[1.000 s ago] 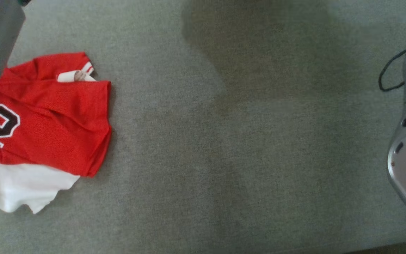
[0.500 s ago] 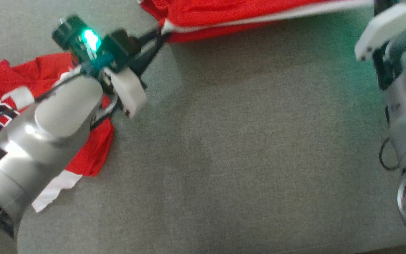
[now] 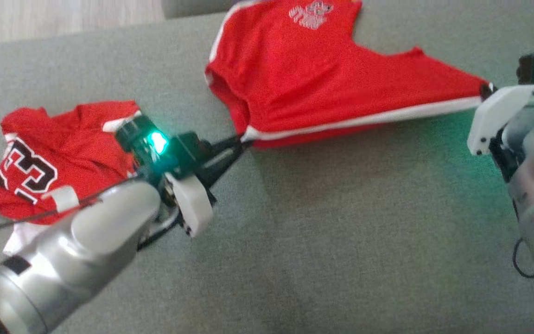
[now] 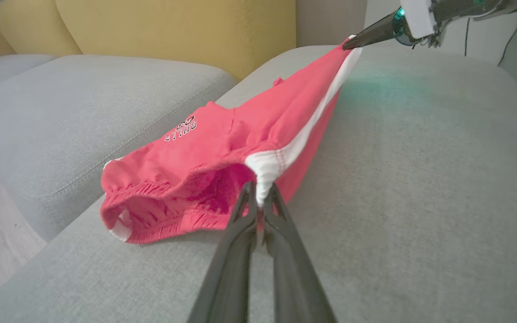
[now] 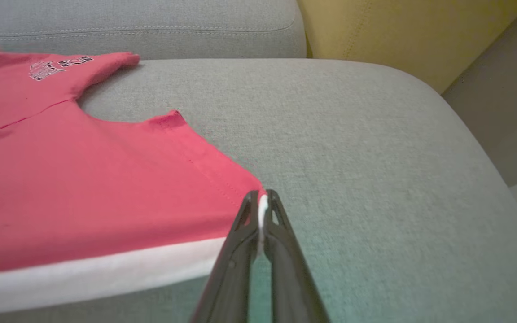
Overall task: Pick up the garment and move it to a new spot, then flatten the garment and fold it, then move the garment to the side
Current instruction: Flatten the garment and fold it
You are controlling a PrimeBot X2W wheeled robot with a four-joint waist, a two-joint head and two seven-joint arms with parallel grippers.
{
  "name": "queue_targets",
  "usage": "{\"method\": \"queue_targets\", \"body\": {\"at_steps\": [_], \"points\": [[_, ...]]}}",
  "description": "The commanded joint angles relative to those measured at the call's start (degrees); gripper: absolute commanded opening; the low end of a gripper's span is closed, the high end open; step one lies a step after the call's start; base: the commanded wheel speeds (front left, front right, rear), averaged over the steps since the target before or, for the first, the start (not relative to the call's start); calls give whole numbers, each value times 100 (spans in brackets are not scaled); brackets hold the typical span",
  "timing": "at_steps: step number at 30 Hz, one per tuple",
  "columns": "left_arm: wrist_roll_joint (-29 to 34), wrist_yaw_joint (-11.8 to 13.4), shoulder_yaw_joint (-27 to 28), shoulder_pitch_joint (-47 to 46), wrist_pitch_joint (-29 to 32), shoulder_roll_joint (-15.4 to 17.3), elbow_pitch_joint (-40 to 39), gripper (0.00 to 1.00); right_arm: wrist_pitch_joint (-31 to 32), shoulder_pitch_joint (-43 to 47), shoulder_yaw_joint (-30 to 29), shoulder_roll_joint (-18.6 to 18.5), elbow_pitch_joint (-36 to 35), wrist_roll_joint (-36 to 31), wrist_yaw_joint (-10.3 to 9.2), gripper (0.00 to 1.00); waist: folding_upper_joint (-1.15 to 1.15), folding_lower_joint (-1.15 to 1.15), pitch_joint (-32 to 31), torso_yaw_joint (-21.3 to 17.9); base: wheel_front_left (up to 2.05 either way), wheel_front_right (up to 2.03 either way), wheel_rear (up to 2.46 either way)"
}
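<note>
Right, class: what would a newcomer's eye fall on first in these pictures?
The red cloth garment with a white stripe, stretched taut between the left gripper and right gripper, both shut on it, over the grey fabric cushion. Next, a crumpled red jersey with black numerals lying at the robot's left.

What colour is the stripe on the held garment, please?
The stripe is white; the left wrist view shows it best.

- Garment [image 3: 304,83], upper centre: red cloth, matt, fine knit, with a white cloth stripe.
- Jersey [image 3: 77,139], left: red cloth, matt, faint mesh texture.
- Seat cushion [image 3: 341,241]: grey woven upholstery, coarse, matt.
- Backrest [image 4: 173,27], top of left wrist view: yellow fabric, matt.
- Left forearm [image 3: 77,250], lower left: silver shell, smooth, satin sheen.
- Left gripper [image 4: 259,197], fingers [image 4: 285,260]: dark, smooth, semi-gloss.
- Floor [image 3: 63,18], upper left: pale wood.
</note>
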Motion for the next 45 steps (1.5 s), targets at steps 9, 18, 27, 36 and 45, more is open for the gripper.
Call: {"method": "queue_targets", "body": {"at_steps": [9, 18, 27, 36, 45], "points": [[-48, 502, 212, 736, 255, 272, -968, 0, 120, 546, 421, -345, -126, 699, 37, 0, 0, 1, -618, -98, 0, 0, 0], [-171, 1068, 260, 1317, 386, 232, -1746, 0, 154, 985, 844, -618, -643, 1392, 37, 0, 0, 1, -724, -91, 0, 0, 0], [-263, 1483, 628, 1147, 289, 155, -1741, 0, 222, 936, 868, -691, -1933, 1911, 37, 0, 0, 1, -319, 155, 0, 0, 0], [-362, 1561, 954, 685, 243, -43, -1390, 0, 567, 289, 294, -347, -2729, 1575, 37, 0, 0, 1, 282, 656, 0, 0, 0], [-351, 1366, 1026, 68, 252, -564, -865, 0, 559, -731, -78, -103, -2497, 629, 37, 0, 0, 1, 1010, 1248, 0, 0, 0]]}}
